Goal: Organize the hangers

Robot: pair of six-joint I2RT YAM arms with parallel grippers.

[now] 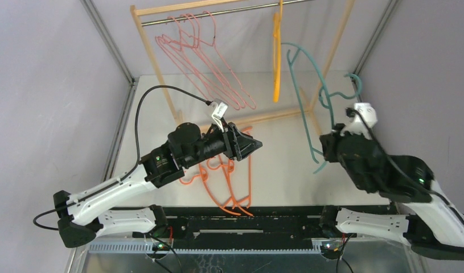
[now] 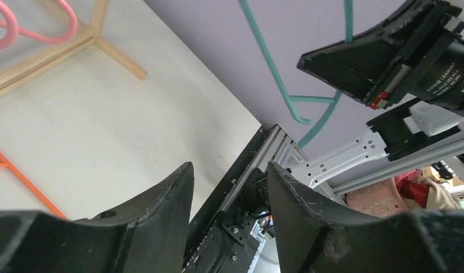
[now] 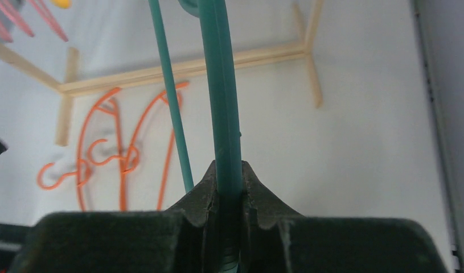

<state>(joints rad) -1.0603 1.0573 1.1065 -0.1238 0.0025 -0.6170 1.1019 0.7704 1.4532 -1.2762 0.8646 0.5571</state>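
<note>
Orange hangers lie in a tangled heap flat on the pale bench, close to its near edge and left of the middle. They are perhaps three, but the overlapping wires make the count unsure. One tip of the heap reaches almost to the near rail.

Just above the far part of that heap hangs the left tool, pointing rightward. Its two fingers stand well apart with nothing between them, and in the left wrist view only bare bench and the rail show through the gap.

Further right, the right tool is clamped tight on the teal hanger, gripping one thick wire of it. The hanger is held clear of the bench, tilted, with its long side running up and away toward the rack.

At the far end of the bench, the wooden-framed rack carries a metal rod. Pink hangers hang from the rod in a bunch on the left, swung at a slant. A yellow-orange hanger hangs edge-on to their right, just beside the upper end of the teal one.
</note>
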